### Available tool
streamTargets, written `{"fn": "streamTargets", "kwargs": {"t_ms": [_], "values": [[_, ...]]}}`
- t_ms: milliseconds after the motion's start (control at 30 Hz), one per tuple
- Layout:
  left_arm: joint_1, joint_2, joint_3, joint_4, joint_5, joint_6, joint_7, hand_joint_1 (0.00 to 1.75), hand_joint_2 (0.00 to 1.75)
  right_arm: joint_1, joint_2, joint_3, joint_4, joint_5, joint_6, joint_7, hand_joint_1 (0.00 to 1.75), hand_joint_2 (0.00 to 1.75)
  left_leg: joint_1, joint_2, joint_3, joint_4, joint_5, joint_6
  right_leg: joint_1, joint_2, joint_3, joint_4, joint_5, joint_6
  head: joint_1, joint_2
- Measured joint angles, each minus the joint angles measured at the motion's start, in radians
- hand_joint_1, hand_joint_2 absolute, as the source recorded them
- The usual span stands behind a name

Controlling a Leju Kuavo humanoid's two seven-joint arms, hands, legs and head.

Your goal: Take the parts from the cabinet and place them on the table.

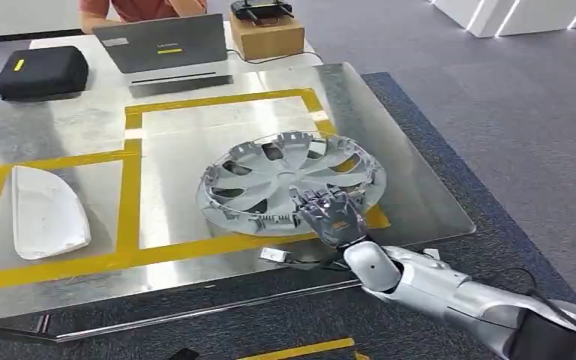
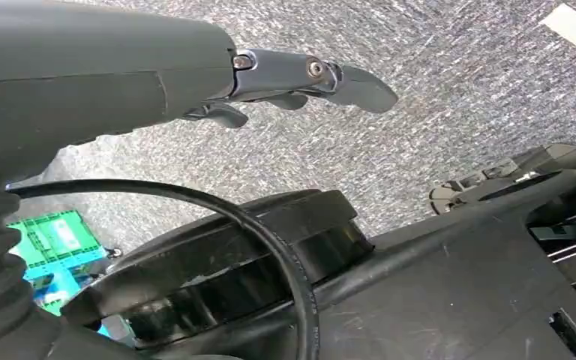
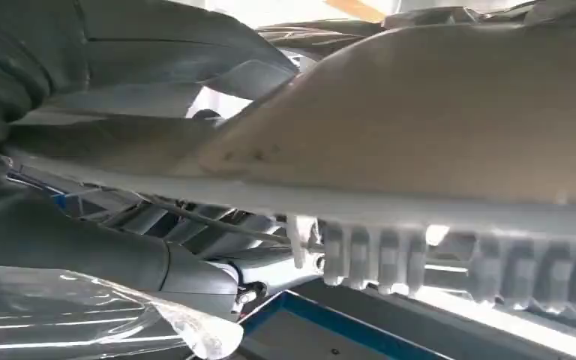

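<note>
A silver-grey wheel cover (image 1: 285, 180) lies inside the yellow-taped square on the shiny metal table (image 1: 195, 274). My right hand (image 1: 331, 215) grips its near rim, fingers on top. In the right wrist view the wheel cover's rim (image 3: 420, 127) passes between my fingers and my thumb (image 3: 120, 255) underneath. A white curved part (image 1: 45, 214) lies flat in the taped field at the table's left. My left hand (image 2: 292, 82) hangs over the grey carpet with its fingers stretched out and nothing in them.
At the table's far end stand a laptop (image 1: 166, 49), a black case (image 1: 41, 71) and a cardboard box (image 1: 266, 34), with a person (image 1: 142, 7) behind them. A small white piece with a cable (image 1: 274, 255) lies at the near edge. A green crate (image 2: 52, 240) sits on the floor.
</note>
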Motion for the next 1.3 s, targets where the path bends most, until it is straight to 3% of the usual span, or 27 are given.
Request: {"fn": "streamTargets", "kwargs": {"t_ms": [400,433,633,667,1300], "values": [[0.001,0.006,0.0,0.0,-0.006,0.006,-0.006,0.0,1.75,-0.023,-0.01,0.0,0.006,0.0,0.0,0.0,1.75,1.75,0.0,0.0,0.0,0.0,0.0,0.0,0.0,0.0,0.0,0.0,0.0,0.0,0.0,0.0],[0.001,0.006,0.0,0.0,-0.008,0.006,-0.008,0.0,1.75,-0.024,-0.011,0.0,0.006,0.0,0.0,0.0,0.0,1.75,0.0,0.0,0.0,0.0,0.0,0.0,0.0,0.0,0.0,0.0,0.0,0.0,0.0,0.0],[0.003,0.01,0.0,0.0,-0.014,0.016,-0.026,0.0,1.75,-0.031,-0.027,0.0,0.006,0.0,0.0,0.0,0.0,1.75,0.0,0.0,0.0,0.0,0.0,0.0,0.0,0.0,0.0,0.0,0.0,0.0,0.0,0.0],[0.004,0.011,-0.001,0.0,-0.015,0.019,-0.031,0.0,0.0,-0.031,-0.029,0.0,0.006,0.0,0.0,0.0,0.0,1.75,0.0,0.0,0.0,0.0,0.0,0.0,0.0,0.0,0.0,0.0,0.0,0.0,0.0,0.0],[0.031,0.022,-0.002,0.0,-0.023,0.015,-0.021,0.0,0.0,-0.023,-0.037,0.01,0.032,0.0,0.0,0.0,0.0,1.75,0.0,0.0,0.0,0.0,0.0,0.0,0.0,0.001,-0.001,0.0,0.0,0.0,0.0,0.0]]}}
